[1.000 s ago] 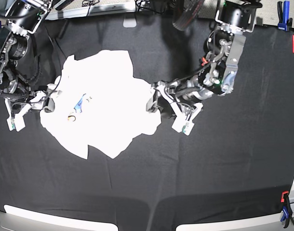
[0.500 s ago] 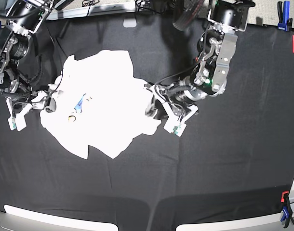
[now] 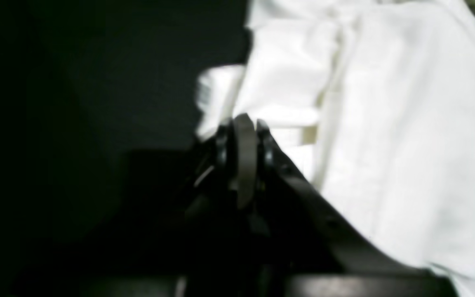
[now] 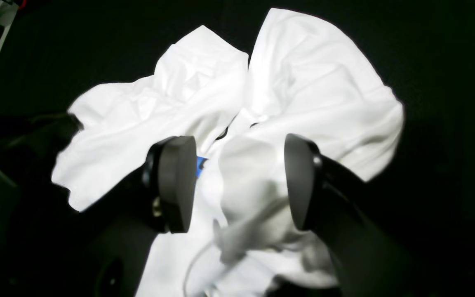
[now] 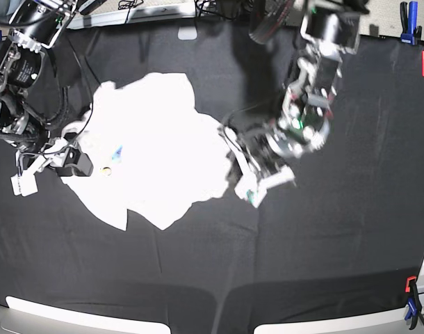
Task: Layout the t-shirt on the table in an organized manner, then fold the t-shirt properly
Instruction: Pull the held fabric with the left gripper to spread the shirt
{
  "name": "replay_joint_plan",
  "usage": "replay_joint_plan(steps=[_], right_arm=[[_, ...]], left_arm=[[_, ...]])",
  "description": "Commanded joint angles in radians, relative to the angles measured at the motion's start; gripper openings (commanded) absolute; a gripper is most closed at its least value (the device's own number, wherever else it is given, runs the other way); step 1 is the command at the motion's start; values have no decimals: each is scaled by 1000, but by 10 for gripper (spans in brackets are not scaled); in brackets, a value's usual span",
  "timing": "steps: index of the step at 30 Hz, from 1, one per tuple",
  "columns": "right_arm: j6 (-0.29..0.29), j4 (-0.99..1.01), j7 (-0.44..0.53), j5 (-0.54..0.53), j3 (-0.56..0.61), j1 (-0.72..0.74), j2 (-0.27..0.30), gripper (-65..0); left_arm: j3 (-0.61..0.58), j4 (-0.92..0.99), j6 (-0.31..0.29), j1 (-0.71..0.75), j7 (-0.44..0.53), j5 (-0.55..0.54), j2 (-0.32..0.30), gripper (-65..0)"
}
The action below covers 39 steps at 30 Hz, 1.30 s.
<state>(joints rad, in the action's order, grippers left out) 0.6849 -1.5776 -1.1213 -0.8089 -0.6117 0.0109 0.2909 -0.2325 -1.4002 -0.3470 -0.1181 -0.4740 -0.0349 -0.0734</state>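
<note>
Straddling a t-shirt (image 4: 324,95) fold, right claw (image 4: 237,181) wide open, left claw (image 3: 243,136) closed, pinching the shirt's edge

White t-shirt (image 5: 156,146) lies crumpled and rumpled on the black cloth desk (image 5: 323,250), left of centre frame, a small blue mark showing near its left edge.

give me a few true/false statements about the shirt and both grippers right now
1. The t-shirt lies crumpled on the table. True.
2. The right gripper is open with cloth between its pads. True.
3. The left gripper is wide open. False: its pads are pressed together on the shirt's edge.
4. The shirt is neatly folded into a rectangle. False: it is spread unevenly, with bunched folds.
5. The shirt is red. False: it is white.
</note>
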Motion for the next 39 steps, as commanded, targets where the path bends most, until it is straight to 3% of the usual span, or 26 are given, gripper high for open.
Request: replay_joint_plan(steps=[1,4,7,12,20,24,32,33,36,37,39], right_arm=[[13,-19,-2,-46,-5,16,17,-319],[13,-19,-10,-109,-3,16,16,-319],[13,-19,-10,-161,-3,17,17,-319],[13,-19,-10,-171,-3,17,16,-319],[13,-19,3,-167,-2,33,2,-319],[13,-19,3,-161,-2,72,-42,-319],[13,-19,2,-113,0,151,-142,-319],[13,-19,2,-107,5,156,-150,-319],[13,-19,-6,-106,55,154,-156,-319],[13,-19,-10,-97,78,155,-155,-319],[13,-19,-6,-55,130,156,-155,-319]], left_arm=[[3,-19,43,-40,26,10,-15,-650],[3,-19,134,-98,26,11,-73,-650],[3,-19,186,-152,21,8,-138,-650],[3,-19,295,-222,11,8,-231,-650],[3,-19,294,-248,-33,1,-268,-650],[3,-19,295,-260,8,9,-272,-650],[3,-13,296,-320,1,10,-279,-650],[3,-13,296,-320,1,10,-279,-641],[3,-13,296,-319,4,36,-279,-452],[3,-13,296,-319,4,39,-279,-416],[3,-13,302,-319,3,55,-279,-405]])
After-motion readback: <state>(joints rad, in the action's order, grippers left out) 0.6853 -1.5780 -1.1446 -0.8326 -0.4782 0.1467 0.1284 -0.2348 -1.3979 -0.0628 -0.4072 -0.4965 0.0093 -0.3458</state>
